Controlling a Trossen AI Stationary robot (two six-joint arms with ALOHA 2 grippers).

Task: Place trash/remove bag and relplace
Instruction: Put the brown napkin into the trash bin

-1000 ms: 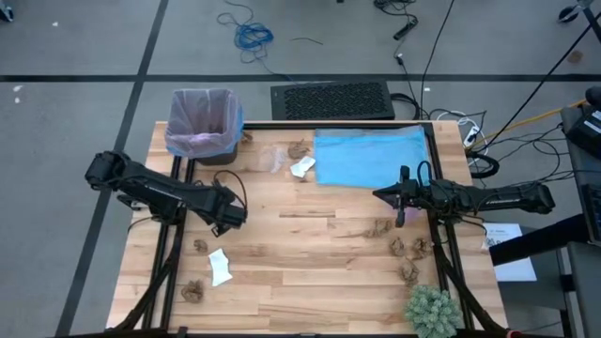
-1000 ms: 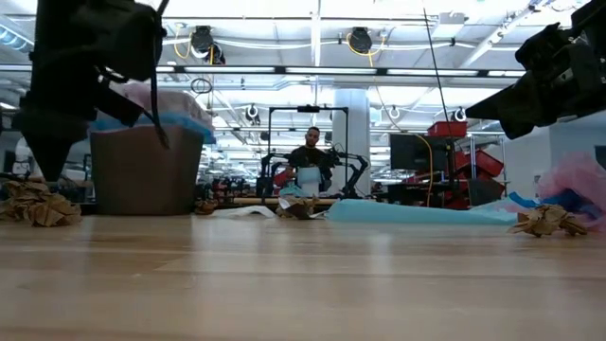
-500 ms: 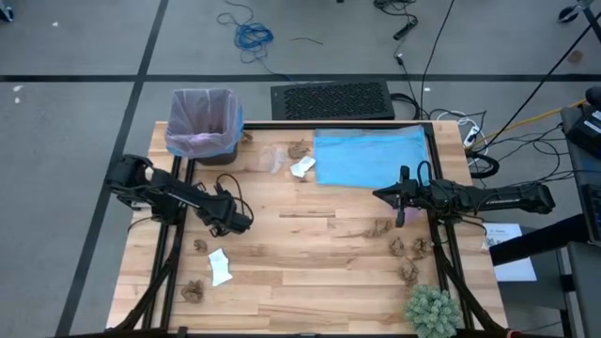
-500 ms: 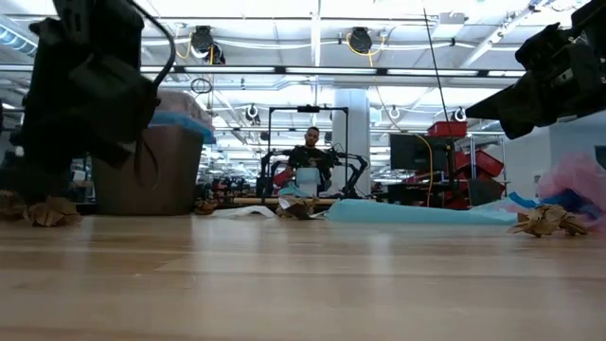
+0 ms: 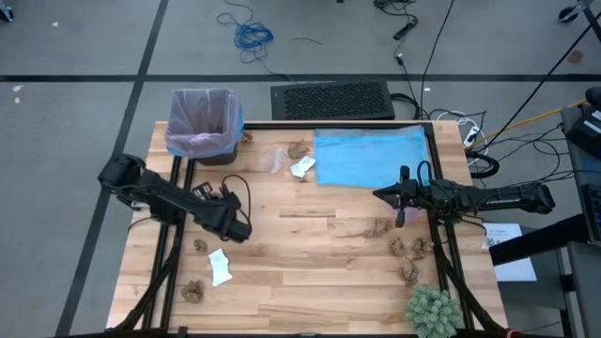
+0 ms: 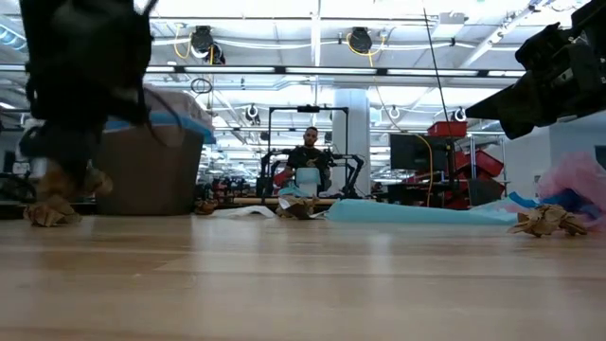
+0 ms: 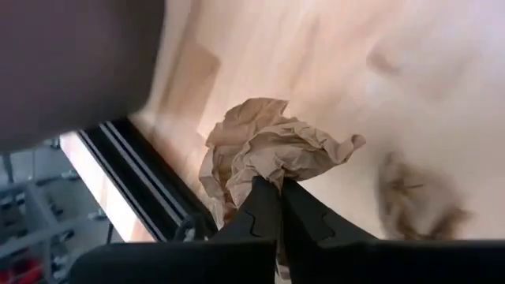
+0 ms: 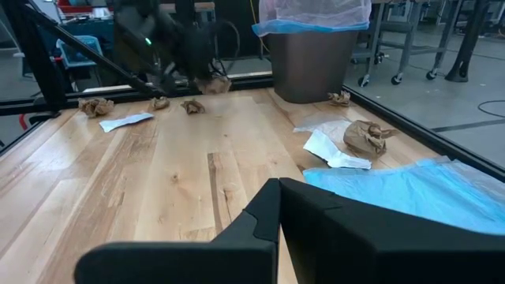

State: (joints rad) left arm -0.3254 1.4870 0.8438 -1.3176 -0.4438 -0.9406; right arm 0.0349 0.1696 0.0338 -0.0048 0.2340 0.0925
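Landmark: the bin (image 5: 201,126), standing at the far left corner of the wooden table (image 5: 310,272).

Bag (image 5: 199,115): lavender-pink liner seated in the bin, rim folded over the top edge; in the right wrist view it rose above the bin's dark wall (image 8: 315,16).

Left gripper (image 5: 240,229): out over the table, nearer the front edge than the bin and a little to its right. Left wrist view showed its fingers (image 7: 267,213) pressed together on a crumpled brown paper wad (image 7: 268,154), pinched at the wad's lower edge. Whether the wad was clear of the table surface could not be told.

Right gripper (image 5: 402,208): well to the right of the bin, in front of the light blue plastic bag (image 5: 369,157) lying flat on the table. Fingers (image 8: 272,211) closed together, nothing between them.

Other trash: brown wads (image 5: 197,245) and (image 5: 192,290) plus a white scrap (image 5: 219,268) lay toward the front edge from the bin; one wad (image 5: 299,148) and a white scrap (image 5: 302,168) lay to the bin's right, just beside the blue bag. More wads (image 5: 409,248) lay far right, near a green spiky plant (image 5: 433,311) at the front right corner.
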